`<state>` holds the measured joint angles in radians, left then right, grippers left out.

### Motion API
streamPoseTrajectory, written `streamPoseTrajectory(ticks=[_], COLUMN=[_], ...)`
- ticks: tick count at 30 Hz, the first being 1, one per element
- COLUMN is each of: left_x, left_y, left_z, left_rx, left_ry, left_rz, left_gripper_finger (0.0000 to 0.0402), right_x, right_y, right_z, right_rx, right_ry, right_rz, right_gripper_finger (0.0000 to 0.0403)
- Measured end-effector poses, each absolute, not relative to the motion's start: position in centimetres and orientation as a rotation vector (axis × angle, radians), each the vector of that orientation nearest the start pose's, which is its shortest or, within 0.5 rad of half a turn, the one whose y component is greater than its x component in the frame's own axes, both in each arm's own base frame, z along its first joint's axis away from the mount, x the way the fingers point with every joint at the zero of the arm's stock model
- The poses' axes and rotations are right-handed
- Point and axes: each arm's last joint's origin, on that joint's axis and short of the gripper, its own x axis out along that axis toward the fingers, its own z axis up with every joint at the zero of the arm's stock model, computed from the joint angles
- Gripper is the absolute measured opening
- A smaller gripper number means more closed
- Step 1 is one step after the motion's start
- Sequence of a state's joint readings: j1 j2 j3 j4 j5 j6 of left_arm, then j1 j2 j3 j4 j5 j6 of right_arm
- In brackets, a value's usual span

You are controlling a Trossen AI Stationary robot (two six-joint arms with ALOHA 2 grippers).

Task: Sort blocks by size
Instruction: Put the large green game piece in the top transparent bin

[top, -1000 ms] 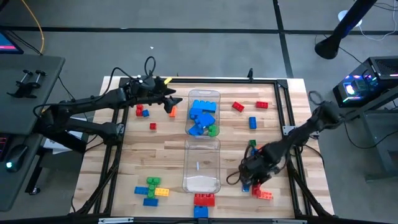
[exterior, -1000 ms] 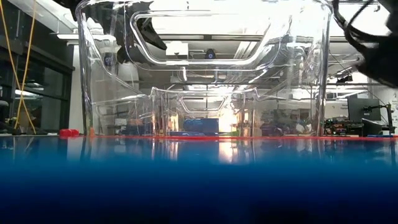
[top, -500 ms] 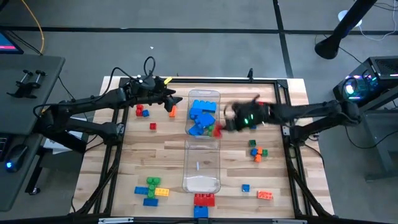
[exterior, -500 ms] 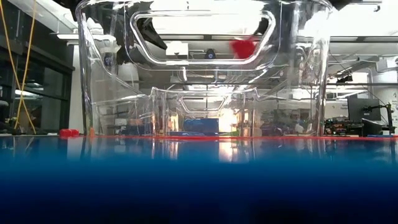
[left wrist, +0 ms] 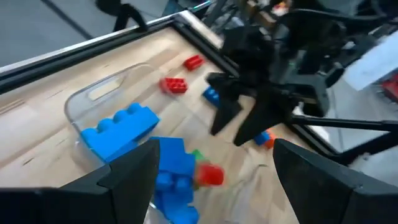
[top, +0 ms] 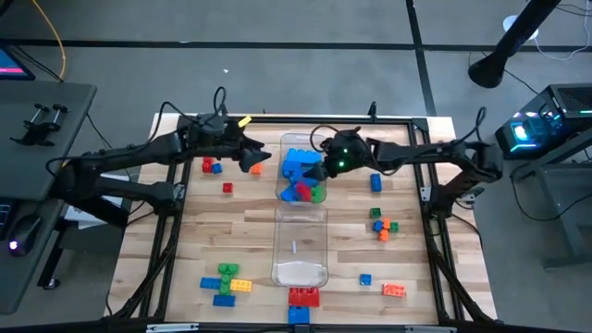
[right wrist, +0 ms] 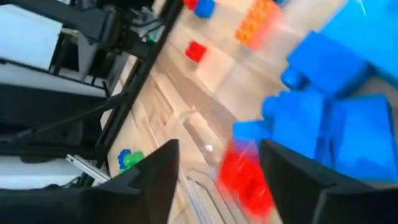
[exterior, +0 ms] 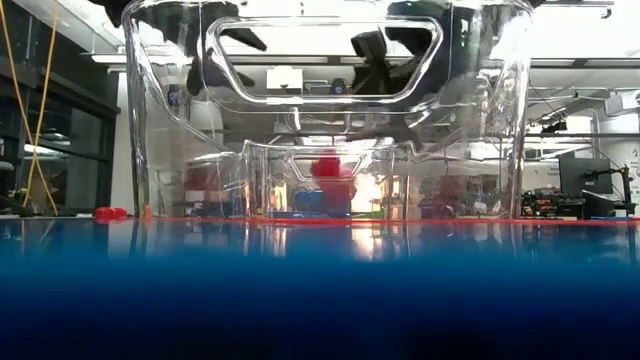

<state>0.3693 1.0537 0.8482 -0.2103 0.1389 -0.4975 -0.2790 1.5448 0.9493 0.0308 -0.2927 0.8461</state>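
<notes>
Two claws (top: 326, 169) flanking far bin's rim (top: 305, 139)

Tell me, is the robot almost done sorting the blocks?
Not yet. Big blue blocks already sit in the far bin, and a red block is just landing there under the open right gripper. The near bin looks empty. Many small blocks lie on the table. The open left gripper hovers beside the far bin.

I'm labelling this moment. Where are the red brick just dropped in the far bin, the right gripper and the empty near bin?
red brick (top: 302, 191), high view, its top face.
right gripper (top: 326, 166), high view, between its open fingertips.
near bin (top: 300, 274), high view, bare floor.
</notes>
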Motion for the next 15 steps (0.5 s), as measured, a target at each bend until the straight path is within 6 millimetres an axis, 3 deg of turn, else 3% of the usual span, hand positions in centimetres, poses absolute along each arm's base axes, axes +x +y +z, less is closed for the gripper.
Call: streamPoseTrajectory(ticks=[4,7,10,15], left_x=[20.8,20.3,19.8,19.0], left_y=[6.9,5.4,2.6,-3.7], left_z=[31.4,32.7,33.6,32.7], left_rx=[-0.608,-0.619,-0.562,-0.321], left_ry=[0.298,0.377,0.629,1.101], left_rz=[0.29,0.25,0.19,0.085], left_gripper_finger=[0.0298,0.0298,0.0296,0.0288], right_x=[32.0,31.4,30.5,29.3], right_y=[-9.6,-10.8,-11.5,-12.3], right_z=[24.6,26.9,29.7,32.6], right_rx=[0.906,0.841,0.74,0.596], right_ry=[0.521,0.52,0.518,0.551], right_rz=[-0.228,-0.228,-0.229,-0.273], right_gripper_finger=[0.0259,0.0267,0.0269,0.027])
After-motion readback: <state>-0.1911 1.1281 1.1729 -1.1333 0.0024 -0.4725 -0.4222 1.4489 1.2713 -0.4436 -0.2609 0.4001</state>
